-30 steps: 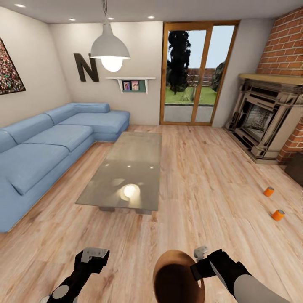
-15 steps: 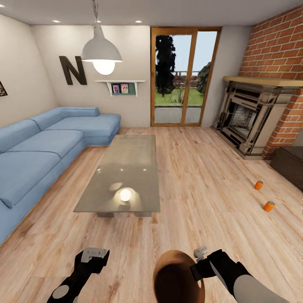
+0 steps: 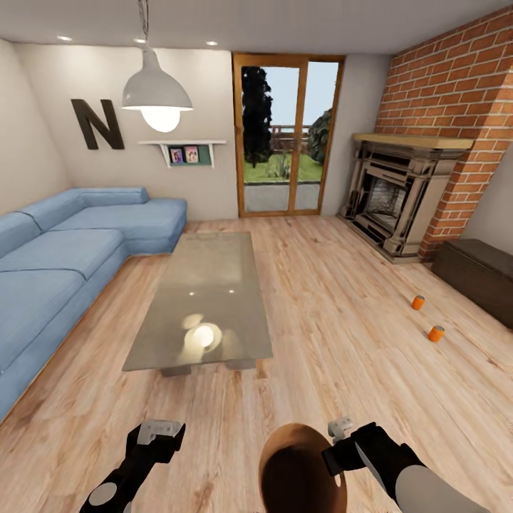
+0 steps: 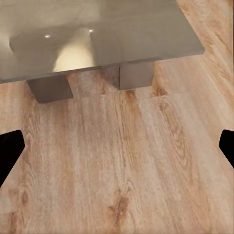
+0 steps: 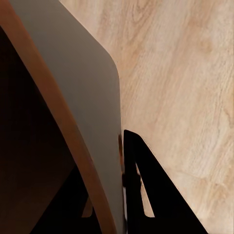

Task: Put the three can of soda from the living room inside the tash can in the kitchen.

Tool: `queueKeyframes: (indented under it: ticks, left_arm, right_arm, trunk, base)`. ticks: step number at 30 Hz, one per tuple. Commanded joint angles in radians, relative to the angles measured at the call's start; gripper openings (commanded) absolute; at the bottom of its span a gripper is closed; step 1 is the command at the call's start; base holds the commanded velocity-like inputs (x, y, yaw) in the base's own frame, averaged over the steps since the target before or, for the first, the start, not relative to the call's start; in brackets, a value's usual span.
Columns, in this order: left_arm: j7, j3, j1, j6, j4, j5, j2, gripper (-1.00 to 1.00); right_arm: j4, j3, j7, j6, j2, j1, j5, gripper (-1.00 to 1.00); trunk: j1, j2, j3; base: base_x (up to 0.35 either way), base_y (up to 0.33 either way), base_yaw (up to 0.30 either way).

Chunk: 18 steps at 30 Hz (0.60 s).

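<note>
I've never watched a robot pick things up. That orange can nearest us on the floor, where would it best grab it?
Probably around the round side wall of the nearer orange can, at mid-height. It stands upright on the floor with open space around it and a gap to the other orange can, so the free left gripper could come in from the open side.

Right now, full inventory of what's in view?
soda cans: 2, orange, on floor at right near the dark chest
trash can: 1, coppery inside, grey outside, held by its rim
sofa: 1, blue, left
low table: 1, grey, centre
fireplace: 1, brick surround, right
dark chest: 1, brown, right wall
pendant lamp: 1, white
left gripper: open, empty
right gripper: shut on trash can rim
</note>
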State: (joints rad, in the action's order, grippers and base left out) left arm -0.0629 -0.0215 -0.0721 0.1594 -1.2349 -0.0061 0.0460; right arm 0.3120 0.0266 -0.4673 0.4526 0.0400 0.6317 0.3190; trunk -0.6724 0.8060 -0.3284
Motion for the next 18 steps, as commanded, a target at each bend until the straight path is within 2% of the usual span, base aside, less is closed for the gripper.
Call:
queueKeyframes:
  ticks: [1, 7, 18]
  left_arm:
    - [0.0, 0.0, 0.0, 0.0, 0.0, 0.0, 0.0, 1.0]
    - [0.0, 0.0, 0.0, 0.0, 0.0, -0.001, 0.0, 1.0]
    - [0.0, 0.0, 0.0, 0.0, 0.002, -0.003, -0.001, 1.0]
  right_arm:
    - [0.0, -0.004, -0.007, 0.004, 0.0, 0.0, -0.014, -1.0]
    - [0.001, -0.004, -0.007, 0.004, 0.0, 0.0, -0.014, -1.0]
    - [0.001, -0.004, -0.007, 0.003, 0.0, 0.0, -0.014, -1.0]
  trunk:
    - [0.0, 0.0, 0.001]
    - [0.0, 0.0, 0.005]
    - [0.0, 0.0, 0.006]
  base:
    - [-0.105, 0.317, -0.201]
    - [-0.114, 0.309, -0.167]
    - [-0.206, 0.243, -0.018]
